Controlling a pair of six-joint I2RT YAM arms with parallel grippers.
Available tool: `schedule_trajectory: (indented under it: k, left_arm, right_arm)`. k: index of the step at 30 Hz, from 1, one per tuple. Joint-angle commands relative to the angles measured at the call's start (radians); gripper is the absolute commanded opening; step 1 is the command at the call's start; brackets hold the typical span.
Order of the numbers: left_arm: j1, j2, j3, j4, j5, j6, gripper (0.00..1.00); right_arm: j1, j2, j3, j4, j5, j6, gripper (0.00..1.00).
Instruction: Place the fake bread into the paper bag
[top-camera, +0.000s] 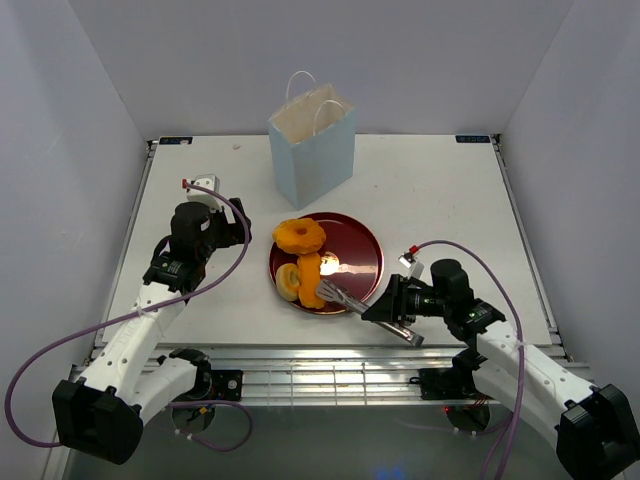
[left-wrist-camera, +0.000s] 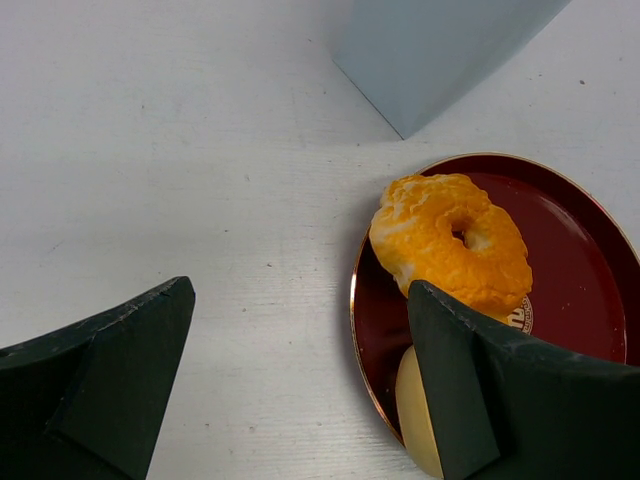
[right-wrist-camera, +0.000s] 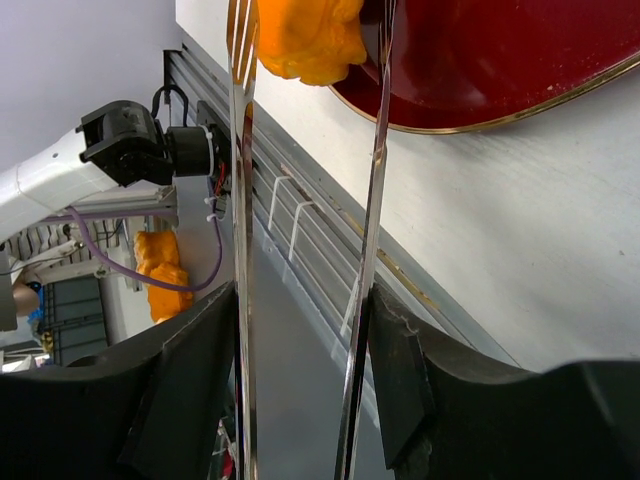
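The paper bag (top-camera: 313, 150) stands upright at the far middle of the tabletop (top-camera: 440, 200). Nearer, all the toy bread lies on the left part of a dark red plate (top-camera: 360, 245): a bread ring (left-wrist-camera: 450, 240) at the far left rim, with an orange stick (top-camera: 310, 278) and a pale roll (top-camera: 288, 281) nearer. The right pincer (right-wrist-camera: 300, 390) is clamped on metal tongs (top-camera: 360, 303), whose two arms straddle the near end of the orange stick. The left pincer (left-wrist-camera: 300, 380) hangs with its jaws apart and empty, over bare tabletop just left of the plate.
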Motion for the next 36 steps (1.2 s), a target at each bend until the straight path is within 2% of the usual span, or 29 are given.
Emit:
schedule_trajectory:
  k: [1,20,30,36]
  left_arm:
    - [-0.003,-0.004,0.018,0.002,0.014,0.001,0.98]
    - [-0.003,-0.009,0.018,0.004,0.021,0.001,0.98]
    - [-0.003,-0.012,0.019,0.004,0.026,-0.001,0.98]
    - [-0.003,-0.010,0.019,0.002,0.028,-0.001,0.98]
  right_arm:
    - [0.017,0.013,-0.014,0.105,-0.024,0.035,0.58]
    - [0.084,0.100,-0.025,0.229,-0.004,0.107,0.59]
    - [0.113,0.134,-0.032,0.240,0.017,0.112,0.59]
    - [0.119,0.149,-0.046,0.289,0.017,0.135,0.55]
